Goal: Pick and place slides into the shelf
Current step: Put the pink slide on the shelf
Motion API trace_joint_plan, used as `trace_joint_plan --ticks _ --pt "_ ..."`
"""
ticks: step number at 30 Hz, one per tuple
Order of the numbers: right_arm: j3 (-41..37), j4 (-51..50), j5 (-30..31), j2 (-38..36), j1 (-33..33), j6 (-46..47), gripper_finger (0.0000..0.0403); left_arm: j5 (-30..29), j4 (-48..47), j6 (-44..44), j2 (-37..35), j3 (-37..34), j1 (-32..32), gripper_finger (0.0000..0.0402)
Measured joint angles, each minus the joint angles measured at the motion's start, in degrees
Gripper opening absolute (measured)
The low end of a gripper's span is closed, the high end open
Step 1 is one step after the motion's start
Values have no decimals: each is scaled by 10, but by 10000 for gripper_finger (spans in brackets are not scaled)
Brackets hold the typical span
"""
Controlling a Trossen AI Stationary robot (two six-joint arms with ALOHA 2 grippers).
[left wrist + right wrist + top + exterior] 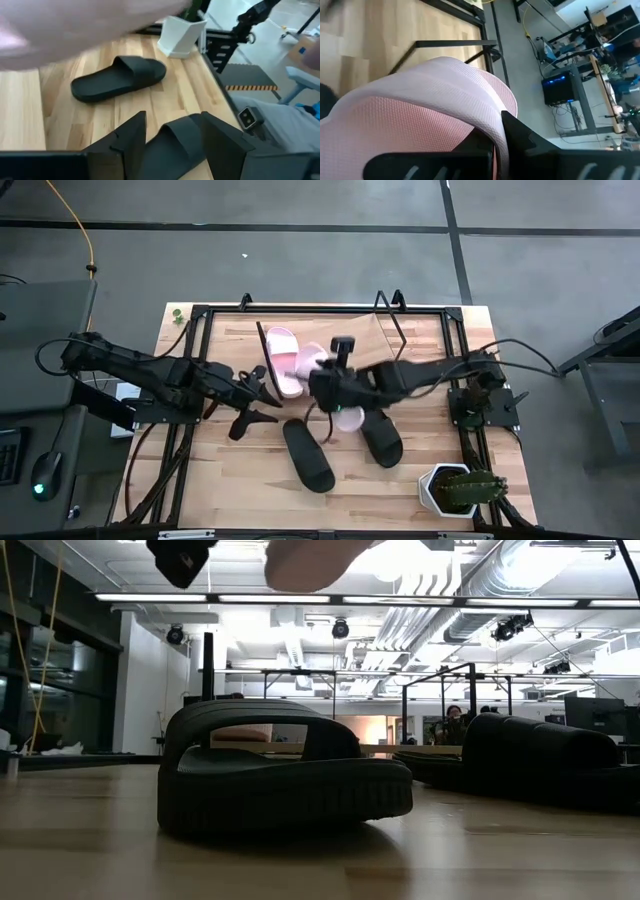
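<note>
My right gripper [328,380] is shut on a pale pink slide [430,105] and holds it in the air above the table's middle; the low view shows that slide [320,560] high over the tabletop. A second pink slide [282,360] lies flat near the far edge. Two black slides [307,455] [380,438] rest sole down on the near half. My left gripper [255,405] hovers open left of them; in its wrist view its fingers stand apart over one black slide [175,147]. The shelf [400,330], a light board on black wire, stands at the far edge. My right gripper pinches the pink slide at one side edge [495,125]; one dark finger [520,135] lies against the ribbed pink surface, the other shows on the outer side of that edge. The slide is lifted clear of the table.
A white planter with a green plant [455,488] stands at the table's near right corner. A black metal frame [200,315] runs round the tabletop. Bare wood lies at the near left.
</note>
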Motion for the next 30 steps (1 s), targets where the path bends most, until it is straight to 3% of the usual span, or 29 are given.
trace_joint_plan --ticks 16,30 --pt "0 0 -137 -63 -121 -68 2 -21 -2 11 -6 0 0 170" --pt "0 -58 -161 -188 -127 -40 2 -21 -3 13 -6 0 0 170"
